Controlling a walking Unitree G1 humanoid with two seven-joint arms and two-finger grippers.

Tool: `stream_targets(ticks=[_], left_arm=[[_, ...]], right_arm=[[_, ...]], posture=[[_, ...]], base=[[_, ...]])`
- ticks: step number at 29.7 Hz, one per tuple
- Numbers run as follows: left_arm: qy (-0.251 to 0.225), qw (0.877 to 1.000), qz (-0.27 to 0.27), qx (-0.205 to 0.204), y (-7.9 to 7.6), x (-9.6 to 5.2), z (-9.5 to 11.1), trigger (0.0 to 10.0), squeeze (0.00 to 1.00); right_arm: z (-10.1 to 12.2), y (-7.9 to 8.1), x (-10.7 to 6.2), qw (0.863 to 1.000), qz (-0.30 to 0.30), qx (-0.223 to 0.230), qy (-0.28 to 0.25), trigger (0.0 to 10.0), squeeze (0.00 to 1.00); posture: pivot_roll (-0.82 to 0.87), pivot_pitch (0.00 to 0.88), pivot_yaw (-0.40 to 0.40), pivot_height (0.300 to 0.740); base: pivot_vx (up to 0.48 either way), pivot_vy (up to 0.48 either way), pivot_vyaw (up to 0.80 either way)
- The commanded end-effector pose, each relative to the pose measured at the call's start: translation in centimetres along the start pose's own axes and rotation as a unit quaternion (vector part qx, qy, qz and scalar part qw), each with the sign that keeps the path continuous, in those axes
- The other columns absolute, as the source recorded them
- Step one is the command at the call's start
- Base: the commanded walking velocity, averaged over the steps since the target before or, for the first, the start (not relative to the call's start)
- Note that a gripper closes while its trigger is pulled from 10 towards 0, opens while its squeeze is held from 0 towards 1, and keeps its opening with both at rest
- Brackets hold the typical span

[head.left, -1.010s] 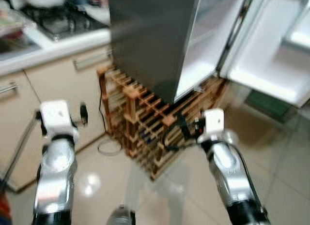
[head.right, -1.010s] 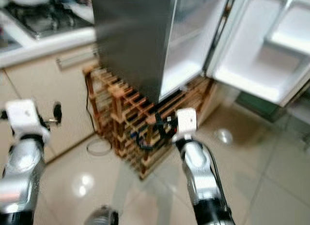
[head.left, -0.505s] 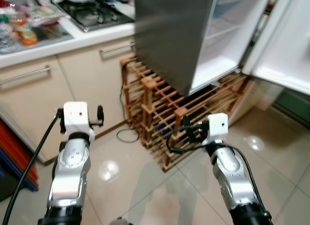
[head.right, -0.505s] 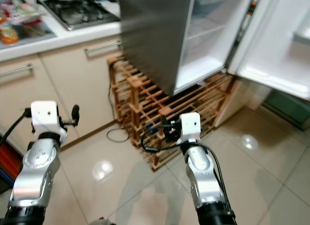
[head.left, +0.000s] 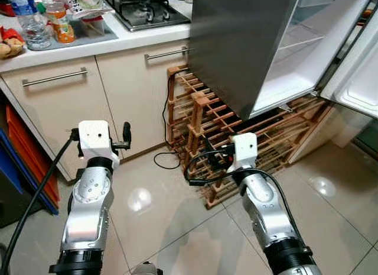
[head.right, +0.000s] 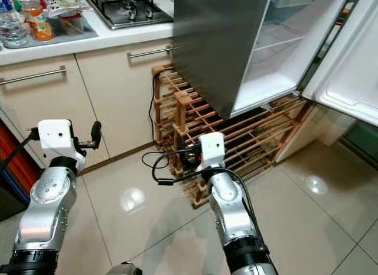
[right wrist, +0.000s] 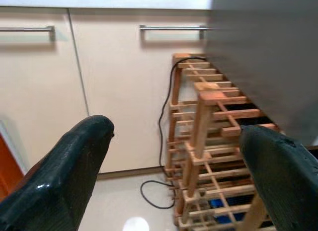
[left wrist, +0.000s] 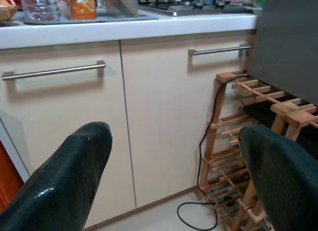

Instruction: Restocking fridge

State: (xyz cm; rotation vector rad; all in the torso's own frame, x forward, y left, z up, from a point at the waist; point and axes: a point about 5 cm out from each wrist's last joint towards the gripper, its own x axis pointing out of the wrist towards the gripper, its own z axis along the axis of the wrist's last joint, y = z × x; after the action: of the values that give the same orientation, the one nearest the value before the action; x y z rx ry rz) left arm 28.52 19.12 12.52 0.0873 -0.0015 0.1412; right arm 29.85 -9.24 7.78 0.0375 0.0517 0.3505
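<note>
The steel fridge (head.left: pixel 236 44) stands at the upper right on a wooden rack, its door (head.left: pixel 360 80) swung open and white shelves (head.left: pixel 295 62) showing inside. On the counter at the far left stand a water bottle (head.left: pixel 32 26), an orange drink bottle (head.left: pixel 60 23) and some food packs. Both arms are raised low in front of me. My left gripper (left wrist: pixel 174 134) is open and faces the cream cabinet doors with nothing between its fingers. My right gripper (right wrist: pixel 176 129) is open too, facing the rack and the cabinets.
The wooden wine rack (head.left: pixel 218 127) sits under the fridge, with a black cable (head.left: pixel 168 162) looped on the tiled floor beside it. A gas hob (head.left: pixel 147 9) is set in the counter. Orange and blue panels (head.left: pixel 26 154) stand at the left.
The camera has swung left: the fridge has slid to the right of the picture and the counter with the bottles has come into view. Both arms hold the same raised pose, grippers still open.
</note>
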Motion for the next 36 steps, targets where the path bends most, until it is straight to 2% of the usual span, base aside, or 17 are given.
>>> stream_targets(ticks=[1,2,3,5,6,7,8,9,11,13,17,18,20,25,32,36], left_arm=[[-0.01,1.0,0.005,0.002,0.1,-0.2,0.3,10.0,0.0],[-0.009,1.0,0.004,0.001,0.1,-0.3,0.2,10.0,0.0],[-0.009,1.0,0.002,0.026,0.0,0.1,0.1,10.0,0.0],[-0.011,0.999,-0.001,0.037,-0.1,0.3,0.1,10.0,0.0],[-0.017,0.999,-0.015,0.03,-0.8,1.3,0.6,10.0,0.0],[-0.017,0.999,-0.015,0.03,-0.8,1.3,0.6,10.0,0.0],[-0.019,0.999,-0.018,0.022,-1.1,2.3,1.1,10.0,0.0],[-0.019,0.999,-0.018,0.02,-1.3,2.5,1.2,10.0,0.0],[-0.017,1.0,-0.017,0.007,-1.4,3.1,1.6,10.0,0.0],[-0.027,0.999,-0.032,0.011,-2.2,3.7,2.2,10.0,0.0],[-0.034,0.999,-0.026,0.004,-2.6,3.9,2.5,10.0,0.0],[-0.03,0.999,-0.017,-0.003,-2.4,3.8,2.3,10.0,0.0],[-0.028,0.999,-0.015,-0.005,-2.4,3.8,2.2,10.0,0.0],[-0.004,0.999,0.035,-0.03,-1.3,3.8,1.3,10.0,0.0],[-0.022,0.998,0.054,-0.033,-1.0,3.7,2.2,10.0,0.0],[-0.028,0.998,0.059,-0.016,-0.4,3.1,2.2,10.0,0.0]], right_arm=[[-0.5,-1.1,-0.1,0.999,-0.031,0.003,0.011,10.0,0.33],[-0.7,-1.4,-0.2,0.999,-0.043,0.003,0.014,10.0,0.33],[-1.0,-2.2,-0.2,0.998,-0.065,-0.004,0.026,10.0,0.25],[-1.0,-2.5,-0.2,0.997,-0.07,-0.004,0.026,10.0,0.25],[-0.6,-3.0,-0.2,0.997,-0.075,-0.001,0.009,10.0,0.27],[-0.6,-3.0,-0.2,0.997,-0.075,-0.001,0.009,10.0,0.27],[-0.6,-3.3,-0.1,0.996,-0.085,0.001,0.009,10.0,0.29],[-0.6,-3.5,-0.1,0.996,-0.089,0.003,0.011,10.0,0.31],[-0.1,-3.4,0.3,0.996,-0.092,0.009,0.004,10.0,0.32],[0.6,-2.5,1.0,0.997,-0.072,-0.004,-0.01,10.0,0.32],[1.1,-2.5,1.4,0.997,-0.067,-0.009,-0.021,10.0,0.33],[1.4,-3.2,1.5,0.997,-0.078,0.003,-0.024,10.0,0.33],[1.5,-3.4,1.5,0.996,-0.08,0.008,-0.025,10.0,0.33],[1.1,-3.3,1.8,0.998,-0.057,-0.005,-0.012,10.0,0.35],[2.2,-3.3,2.8,0.999,-0.04,-0.009,-0.023,10.0,0.36],[2.3,-3.4,2.8,0.999,-0.035,-0.008,-0.028,10.0,0.36]], posture=[[0.0,0.0,-0.073,0.74],[0.0,0.0,-0.068,0.74],[0.0,0.0,-0.06,0.74],[0.0,0.0,-0.053,0.74],[0.0,0.0,-0.034,0.74],[0.0,0.0,-0.034,0.74],[-0.01,0.0,-0.018,0.74],[-0.01,0.0,-0.016,0.74],[-0.01,0.0,-0.021,0.74],[-0.02,0.0,-0.013,0.74],[-0.02,0.0,-0.013,0.74],[-0.01,0.0,-0.023,0.74],[-0.01,0.0,-0.029,0.74],[0.02,0.0,-0.069,0.74],[0.03,0.0,-0.077,0.74],[0.02,0.0,-0.078,0.74]], base=[[0.0,0.0,0.51],[0.0,0.0,0.51],[0.0,0.0,0.0],[0.0,0.0,0.0],[0.0,0.0,0.0],[0.0,0.0,0.0],[0.0,0.0,0.71],[0.0,0.0,0.66],[0.0,0.0,0.63],[0.0,0.0,0.61],[0.0,0.0,0.6],[0.0,0.0,0.58],[0.0,0.0,0.58],[0.374,-0.297,0.55],[0.386,-0.281,0.53],[0.39,-0.277,0.53]])
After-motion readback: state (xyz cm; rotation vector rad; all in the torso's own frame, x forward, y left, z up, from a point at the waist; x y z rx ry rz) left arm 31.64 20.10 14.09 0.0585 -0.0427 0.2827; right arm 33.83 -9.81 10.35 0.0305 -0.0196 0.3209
